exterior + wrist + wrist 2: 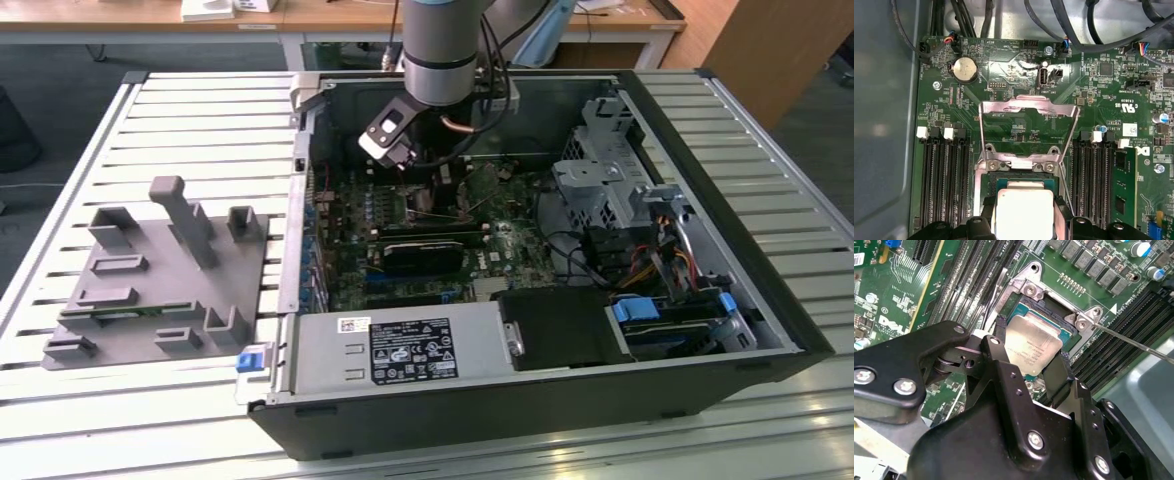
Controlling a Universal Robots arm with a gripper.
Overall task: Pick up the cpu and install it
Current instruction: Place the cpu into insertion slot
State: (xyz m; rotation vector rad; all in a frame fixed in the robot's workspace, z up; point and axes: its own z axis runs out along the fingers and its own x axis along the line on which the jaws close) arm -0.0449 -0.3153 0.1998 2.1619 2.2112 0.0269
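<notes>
The cpu point(1032, 346), a flat silvery square, sits between my gripper's point(1029, 367) two black fingers point(998, 371), which press on its opposite edges. It hangs just over the open motherboard socket point(1030, 290), slightly tilted. In the first wrist view the cpu point(1024, 212) lies over the socket point(1019, 167), and the metal load plate point(1026, 107) is swung up and open behind it. The exterior view has my gripper point(434, 178) lowered into the open computer case point(534, 300) over the green board.
A thin latch lever point(1134, 342) sticks out beside the socket. Black memory slots point(946, 185) flank it, with one stick point(1124, 185) seated. Cables point(1079, 35) run along the case wall. A grey fixture tray point(147, 270) stands on the slatted table at the exterior view's left.
</notes>
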